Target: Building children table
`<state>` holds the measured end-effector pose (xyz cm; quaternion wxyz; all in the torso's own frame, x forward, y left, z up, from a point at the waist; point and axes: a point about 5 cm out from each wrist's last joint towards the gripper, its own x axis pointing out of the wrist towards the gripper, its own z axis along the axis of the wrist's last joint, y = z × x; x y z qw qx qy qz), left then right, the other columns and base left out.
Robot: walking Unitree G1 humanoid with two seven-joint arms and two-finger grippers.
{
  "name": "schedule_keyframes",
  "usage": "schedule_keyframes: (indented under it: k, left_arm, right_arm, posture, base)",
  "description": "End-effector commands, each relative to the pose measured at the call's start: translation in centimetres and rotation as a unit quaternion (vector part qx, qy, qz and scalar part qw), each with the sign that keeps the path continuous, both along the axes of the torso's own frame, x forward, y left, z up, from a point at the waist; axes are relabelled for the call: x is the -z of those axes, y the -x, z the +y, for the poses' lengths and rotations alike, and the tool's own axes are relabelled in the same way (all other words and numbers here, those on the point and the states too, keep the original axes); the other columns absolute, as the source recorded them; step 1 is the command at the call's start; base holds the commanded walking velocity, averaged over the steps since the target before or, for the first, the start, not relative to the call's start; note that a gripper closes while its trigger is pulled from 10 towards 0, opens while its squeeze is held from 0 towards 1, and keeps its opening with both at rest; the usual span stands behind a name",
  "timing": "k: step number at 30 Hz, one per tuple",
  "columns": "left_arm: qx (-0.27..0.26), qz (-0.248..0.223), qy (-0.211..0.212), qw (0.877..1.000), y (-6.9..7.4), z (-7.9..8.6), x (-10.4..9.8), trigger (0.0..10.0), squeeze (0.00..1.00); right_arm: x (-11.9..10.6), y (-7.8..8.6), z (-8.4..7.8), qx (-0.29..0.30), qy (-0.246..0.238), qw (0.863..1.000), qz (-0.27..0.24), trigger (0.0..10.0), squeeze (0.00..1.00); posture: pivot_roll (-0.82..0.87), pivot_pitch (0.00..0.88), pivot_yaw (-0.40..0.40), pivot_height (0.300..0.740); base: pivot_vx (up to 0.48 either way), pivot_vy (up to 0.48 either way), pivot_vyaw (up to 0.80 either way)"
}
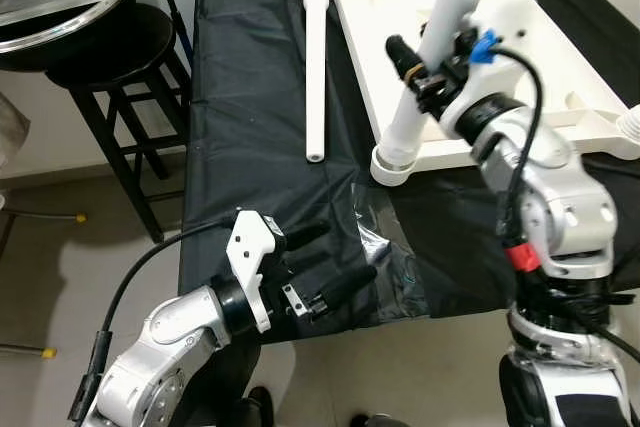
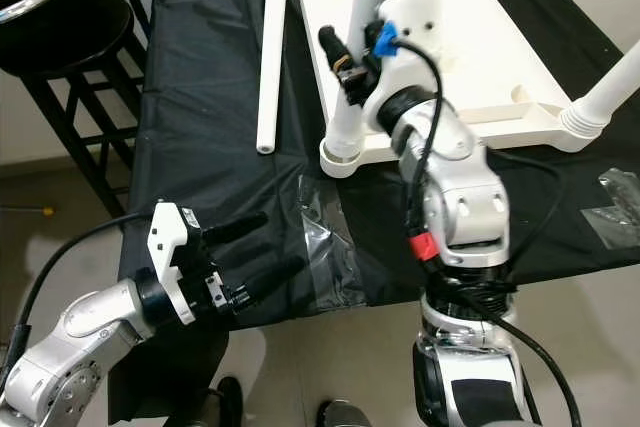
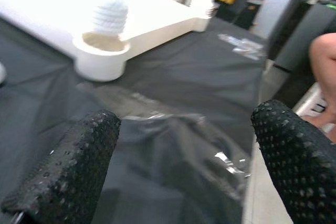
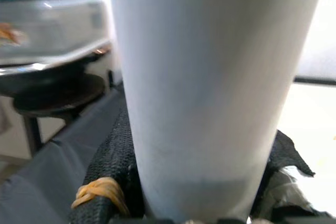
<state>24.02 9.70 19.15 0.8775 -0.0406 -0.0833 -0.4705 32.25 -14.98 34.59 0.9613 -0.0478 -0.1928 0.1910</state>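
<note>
Item: white table leg (image 1: pixel 437 59), pinched mid-shaft in my right gripper (image 1: pixel 428 69), jaws pressed on either side of it. Its threaded foot is held just above the corner socket (image 1: pixel 392 165) of the upturned white tabletop (image 1: pixel 520 67), at about 7 o'clock on that top. The leg leans a little rather than standing plumb.

Step in hand, as I judge it: seating and screwing this leg home. The next move calls for squaring the shaft to the socket, then turning it without cross-threading.

Item: spare leg (image 1: pixel 317 72), lying loose on the black sheet (image 1: pixel 250 127) at 9 o'clock of the tabletop, near it but apart.

Item: my left gripper (image 1: pixel 320 267), jaws spread, holding nothing, over the sheet's near edge at 7 o'clock of the socket.

Item: a fitted leg (image 2: pixel 610 97) at the tabletop's 4 o'clock corner, cut off by the frame.

Item: black stool (image 1: pixel 125 77) at 9 o'clock, beside the sheet.

Unclear: how far the thread is from the socket; the leg's top runs out of frame.
</note>
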Motion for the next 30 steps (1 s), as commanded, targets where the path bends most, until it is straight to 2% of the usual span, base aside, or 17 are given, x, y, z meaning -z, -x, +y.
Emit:
schedule_keyframes:
  k: [1,5,7,10,13,15,20,30]
  left_arm:
    - [-0.011,0.016,0.002,1.000,-0.1,0.2,0.4,10.0,0.00]
    - [-0.048,0.024,0.020,0.998,-0.8,0.6,0.0,10.0,0.00]
    - [-0.084,0.030,0.025,0.996,-1.5,0.8,-0.1,10.0,0.00]
    - [-0.099,0.031,0.021,0.994,-1.8,0.9,-0.1,10.0,0.00]
    - [-0.110,0.048,0.038,0.992,-1.8,0.9,0.2,10.0,0.00]
    - [-0.109,0.051,0.054,0.991,-1.7,0.8,0.1,10.0,0.00]
    - [-0.112,0.049,0.062,0.991,-1.6,0.7,-0.1,10.0,0.00]
    - [-0.107,0.052,0.062,0.991,-1.6,0.2,0.0,10.0,0.00]
  right_arm:
    - [-0.8,0.4,0.1,-0.018,-0.004,1.000,-0.022,10.0,0.00]
    - [-2.3,0.7,-0.2,-0.063,0.013,0.997,-0.045,10.0,0.00]
    - [-3.1,1.0,-0.2,-0.104,0.018,0.993,-0.057,10.0,0.00]
    - [-3.3,1.0,-0.2,-0.117,0.019,0.991,-0.060,10.0,0.00]
    - [-1.7,0.9,0.5,-0.128,0.013,0.991,-0.037,10.0,0.00]
    - [0.8,1.3,2.0,-0.154,0.001,0.988,0.002,10.0,0.00]
    - [2.6,1.8,3.1,-0.180,-0.001,0.983,0.026,10.0,0.00]
    - [2.4,1.8,2.7,-0.183,0.011,0.983,0.019,10.0,0.00]
  posture:
    - [-0.03,0.266,-0.004,0.740]
    - [-0.03,0.256,-0.008,0.740]
    - [-0.03,0.245,-0.013,0.740]
    - [-0.03,0.245,-0.013,0.740]
    - [-0.03,0.237,-0.017,0.740]
    - [-0.03,0.228,-0.020,0.740]
    - [-0.03,0.220,-0.020,0.740]
    - [-0.03,0.203,-0.023,0.740]
  base:
    - [0.000,0.000,0.00]
    - [0.000,0.000,0.00]
    - [0.000,0.000,0.00]
    - [0.000,0.000,0.00]
    - [0.000,0.000,0.00]
    - [0.000,-0.223,0.00]
    - [0.000,-0.448,0.00]
    - [0.000,-0.431,0.00]
